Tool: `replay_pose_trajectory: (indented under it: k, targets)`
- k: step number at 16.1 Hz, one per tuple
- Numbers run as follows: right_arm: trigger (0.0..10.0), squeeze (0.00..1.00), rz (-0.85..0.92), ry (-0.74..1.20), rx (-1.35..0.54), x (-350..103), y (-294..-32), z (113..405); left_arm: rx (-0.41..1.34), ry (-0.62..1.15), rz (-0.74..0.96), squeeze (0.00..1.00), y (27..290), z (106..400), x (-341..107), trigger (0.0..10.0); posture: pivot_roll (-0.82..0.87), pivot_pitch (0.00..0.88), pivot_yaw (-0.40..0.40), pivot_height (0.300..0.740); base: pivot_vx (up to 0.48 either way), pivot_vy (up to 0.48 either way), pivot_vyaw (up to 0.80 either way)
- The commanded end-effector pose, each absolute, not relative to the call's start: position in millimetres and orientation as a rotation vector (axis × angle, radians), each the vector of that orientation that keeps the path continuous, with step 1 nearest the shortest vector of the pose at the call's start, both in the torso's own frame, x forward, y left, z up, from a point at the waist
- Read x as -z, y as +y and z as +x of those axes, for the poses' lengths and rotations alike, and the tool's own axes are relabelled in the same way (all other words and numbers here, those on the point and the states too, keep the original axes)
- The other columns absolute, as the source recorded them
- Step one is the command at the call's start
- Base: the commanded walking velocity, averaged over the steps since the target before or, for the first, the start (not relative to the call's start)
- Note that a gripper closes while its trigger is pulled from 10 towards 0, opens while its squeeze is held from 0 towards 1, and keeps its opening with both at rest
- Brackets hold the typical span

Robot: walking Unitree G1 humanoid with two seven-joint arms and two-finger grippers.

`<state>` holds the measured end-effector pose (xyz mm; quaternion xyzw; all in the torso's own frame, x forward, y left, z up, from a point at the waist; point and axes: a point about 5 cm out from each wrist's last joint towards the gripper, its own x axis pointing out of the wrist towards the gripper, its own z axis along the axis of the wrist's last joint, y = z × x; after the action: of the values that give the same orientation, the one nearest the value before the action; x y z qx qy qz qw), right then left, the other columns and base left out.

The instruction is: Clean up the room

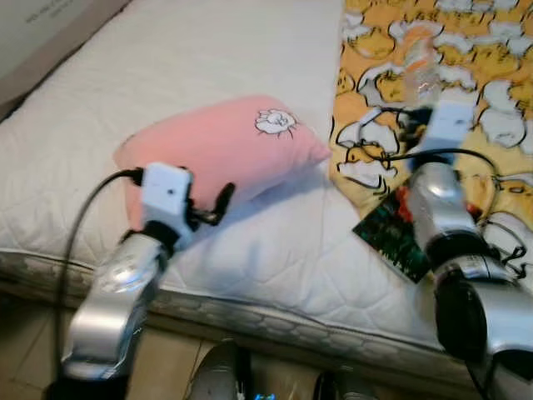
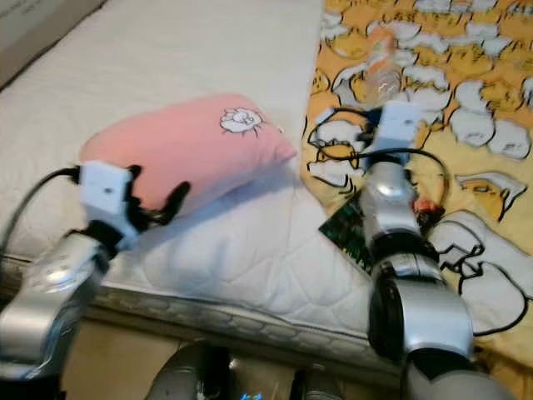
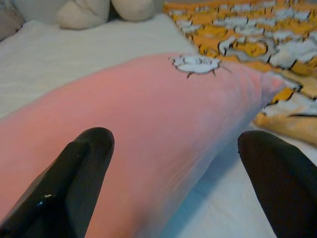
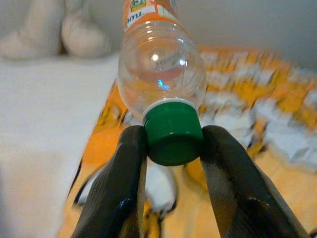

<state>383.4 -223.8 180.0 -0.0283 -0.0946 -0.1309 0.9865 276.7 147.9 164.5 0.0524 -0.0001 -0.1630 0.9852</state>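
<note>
Right end effector (image 4: pixel 171 148) pinching only the green cap (image 4: pixel 173 131) of clear bottle (image 4: pixel 161 69) over the blanket (image 1: pixel 466 50), far right; could swing or slip. Left end effector (image 3: pixel 178 183) open beside pink pillow (image 1: pixel 225 142).

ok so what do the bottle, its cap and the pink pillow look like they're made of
Bottle: clear, glossy plastic by the look of it; you can see through it and it catches bright highlights.
Cap: opaque green plastic, smooth and fairly matte, pinched between the right gripper fingers.
Pink pillow: soft fabric, probably stuffed; matte, rounded and wrinkled near one corner, with a small white picture on it.
</note>
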Motion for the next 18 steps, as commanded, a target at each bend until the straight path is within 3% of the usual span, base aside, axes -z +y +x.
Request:
replay_pose_trajectory:
  k: [1,2,6,9,12,18]
  targets:
    - [0.0,0.0,-0.111,-0.302,0.284,-189,-228,370,0.327,-0.01,0.112,0.0,143,284,-161,10.0,0.03,0.0,-0.008,0.714,0.0,0.0,0.0]
    - [0.0,0.0,-0.121,-0.318,0.287,-189,-229,367,0.329,-0.011,0.109,0.0,141,287,-159,10.0,0.01,0.0,-0.007,0.714,0.0,0.0,0.0]
    - [0.0,0.0,-0.143,-0.34,0.31,-163,-215,298,0.378,-0.02,0.064,0.0,126,301,-155,10.0,-0.07,0.0,0.001,0.714,0.0,0.0,0.0]
    - [0.0,0.0,-0.127,-0.212,0.276,-125,-193,244,0.438,0.065,0.049,0.0,120,275,-129,10.0,-0.09,0.0,0.012,0.714,0.0,0.0,0.0]
    - [0.0,0.0,-0.139,-0.138,0.154,-110,-170,230,0.381,0.058,0.022,0.0,122,283,-129,10.0,-0.07,0.0,0.003,0.714,0.0,0.0,0.0]
    - [0.0,0.0,-0.039,-0.053,0.141,-107,-165,255,0.325,0.021,0.027,0.0,125,287,-134,10.0,-0.04,0.0,0.002,0.714,0.0,0.0,0.0]
